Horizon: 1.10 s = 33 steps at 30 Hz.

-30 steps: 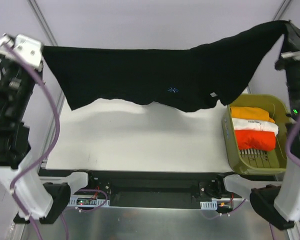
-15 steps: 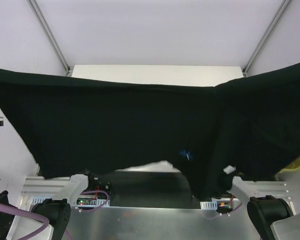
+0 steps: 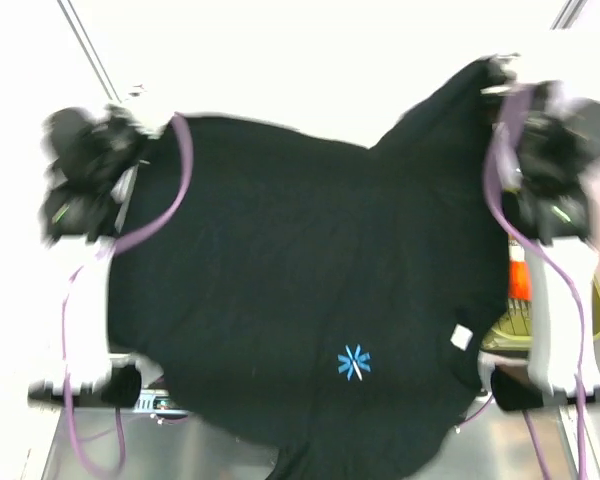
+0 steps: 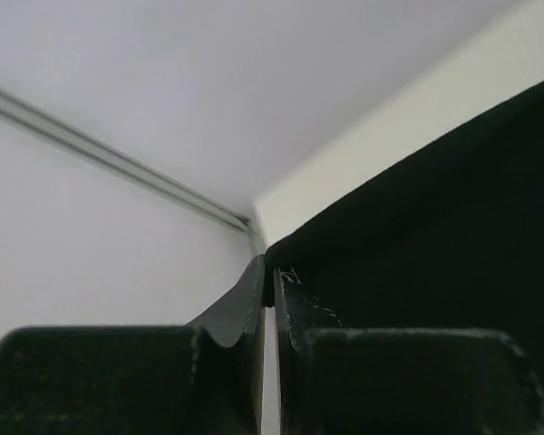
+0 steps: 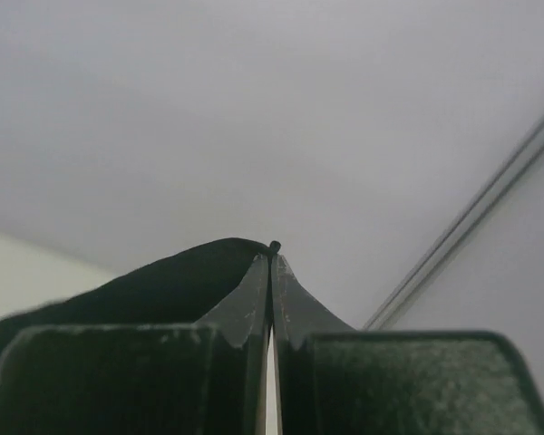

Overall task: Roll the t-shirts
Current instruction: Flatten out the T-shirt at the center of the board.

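Observation:
The black t-shirt (image 3: 300, 300) with a small blue chest mark (image 3: 353, 362) hangs spread wide above the table, its near hem hanging past the front edge. My left gripper (image 3: 140, 130) is shut on its far left corner; the left wrist view shows the cloth edge (image 4: 417, 236) pinched between the fingertips (image 4: 270, 272). My right gripper (image 3: 495, 75) is shut on its far right corner, seen in the right wrist view (image 5: 273, 252) with black cloth (image 5: 118, 290) trailing left. A red-orange t-shirt (image 3: 518, 280) peeks out beside the right arm. The orange and white ones are hidden.
The olive-green tub (image 3: 510, 335) stands at the right, mostly hidden by the right arm (image 3: 555, 300) and the black shirt. Purple cables run along both arms. Metal frame bars rise at the far corners.
The black t-shirt was held up stretched in the air; it has swung forward and down and now hangs spread out above the table. Both arms have moved to the far side, still gripping its corners.

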Each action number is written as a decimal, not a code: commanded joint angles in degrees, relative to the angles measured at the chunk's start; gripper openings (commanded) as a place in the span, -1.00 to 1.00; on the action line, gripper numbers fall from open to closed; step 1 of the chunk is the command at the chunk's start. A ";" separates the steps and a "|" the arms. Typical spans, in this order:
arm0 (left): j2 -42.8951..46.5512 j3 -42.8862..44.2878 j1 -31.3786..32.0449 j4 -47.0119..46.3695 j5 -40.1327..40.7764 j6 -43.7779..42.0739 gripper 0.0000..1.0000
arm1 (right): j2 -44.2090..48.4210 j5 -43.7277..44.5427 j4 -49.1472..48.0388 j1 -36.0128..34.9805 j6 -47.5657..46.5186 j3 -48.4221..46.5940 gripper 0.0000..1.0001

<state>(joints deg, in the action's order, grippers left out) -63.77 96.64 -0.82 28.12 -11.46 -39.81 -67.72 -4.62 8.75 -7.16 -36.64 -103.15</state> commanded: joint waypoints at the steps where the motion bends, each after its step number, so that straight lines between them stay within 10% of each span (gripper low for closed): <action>1: -6.79 -8.73 -0.15 0.45 -8.47 -0.79 -1.00 | -8.00 -1.88 -3.83 -0.49 -1.24 9.63 -0.99; 8: -34.07 -7.38 -0.23 0.01 -7.54 -3.43 -1.00 | -33.98 -0.31 -5.68 -2.07 -2.29 7.81 -0.99; 20: -61.98 17.59 -1.20 0.88 0.38 1.14 -1.00 | -79.48 15.78 -3.91 -4.27 -17.05 -37.79 -0.99; 33: -49.63 10.78 -1.90 3.26 -9.35 -0.79 -1.00 | -54.37 13.15 -4.63 -5.59 -11.78 -12.70 -0.99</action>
<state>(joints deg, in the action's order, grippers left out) -123.52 111.90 -1.61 29.47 -15.00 -38.63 -135.66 8.14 5.02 -12.25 -50.48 -118.28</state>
